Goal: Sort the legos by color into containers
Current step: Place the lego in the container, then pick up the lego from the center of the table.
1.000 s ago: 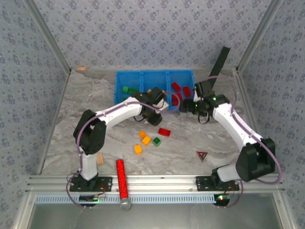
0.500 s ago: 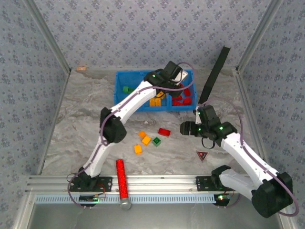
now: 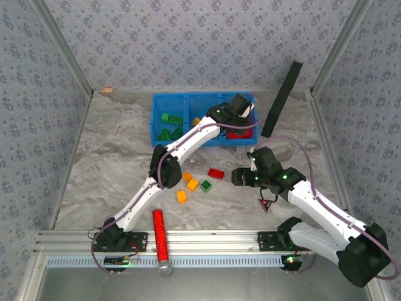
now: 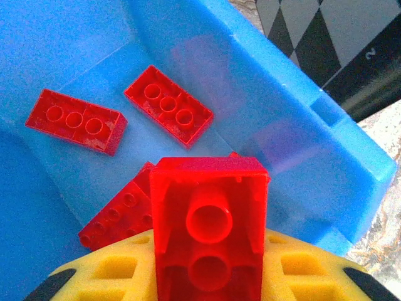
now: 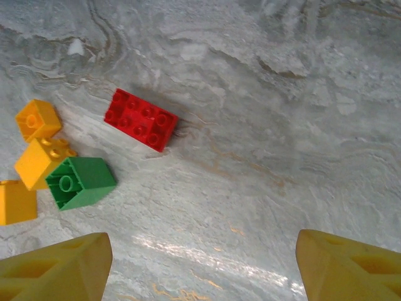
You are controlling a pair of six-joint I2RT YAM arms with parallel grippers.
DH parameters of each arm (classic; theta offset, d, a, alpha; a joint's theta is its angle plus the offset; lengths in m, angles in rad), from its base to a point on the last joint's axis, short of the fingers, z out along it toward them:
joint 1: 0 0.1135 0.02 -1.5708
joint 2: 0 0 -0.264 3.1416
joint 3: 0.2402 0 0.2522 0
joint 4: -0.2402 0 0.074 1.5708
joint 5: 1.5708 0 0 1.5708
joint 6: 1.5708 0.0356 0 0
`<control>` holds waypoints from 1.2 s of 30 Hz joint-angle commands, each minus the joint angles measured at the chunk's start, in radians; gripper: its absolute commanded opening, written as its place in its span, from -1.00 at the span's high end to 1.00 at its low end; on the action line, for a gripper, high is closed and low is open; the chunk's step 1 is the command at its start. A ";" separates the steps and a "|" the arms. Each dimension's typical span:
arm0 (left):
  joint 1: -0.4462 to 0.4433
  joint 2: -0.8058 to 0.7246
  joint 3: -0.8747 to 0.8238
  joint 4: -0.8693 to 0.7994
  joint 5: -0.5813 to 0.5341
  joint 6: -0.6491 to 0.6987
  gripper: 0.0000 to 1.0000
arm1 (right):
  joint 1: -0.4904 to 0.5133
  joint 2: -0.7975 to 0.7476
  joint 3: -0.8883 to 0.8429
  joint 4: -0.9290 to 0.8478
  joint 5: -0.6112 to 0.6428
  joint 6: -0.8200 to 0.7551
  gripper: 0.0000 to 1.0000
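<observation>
Right of blue bin (image 3: 152, 122), black panel (image 3: 285, 100); nearer, red cylinder (image 3: 159, 234)

Left wrist cam: red brick (image 4: 210, 238) in the jaws runs off the bottom edge and covers part of a second red brick (image 4: 119, 216) behind it. Right wrist cam: orange brick (image 5: 14, 202) cropped at left edge. Top cam: left arm (image 3: 191, 139) blocks much of the blue bin (image 3: 154, 125), middle and right compartments, so contents can't be counted.
</observation>
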 commanded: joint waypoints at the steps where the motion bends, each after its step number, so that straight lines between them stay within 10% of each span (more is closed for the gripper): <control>1: -0.003 0.039 0.023 -0.008 -0.008 -0.050 0.38 | 0.022 0.001 0.011 0.070 0.004 -0.086 -0.59; 15: -0.007 -0.031 -0.012 -0.006 0.019 -0.059 -0.13 | 0.065 0.136 0.149 0.013 -0.049 -0.413 -0.63; 36: 0.102 -0.406 -0.188 -0.083 0.221 -0.075 -0.27 | 0.169 0.495 0.347 -0.061 0.078 -0.519 -0.52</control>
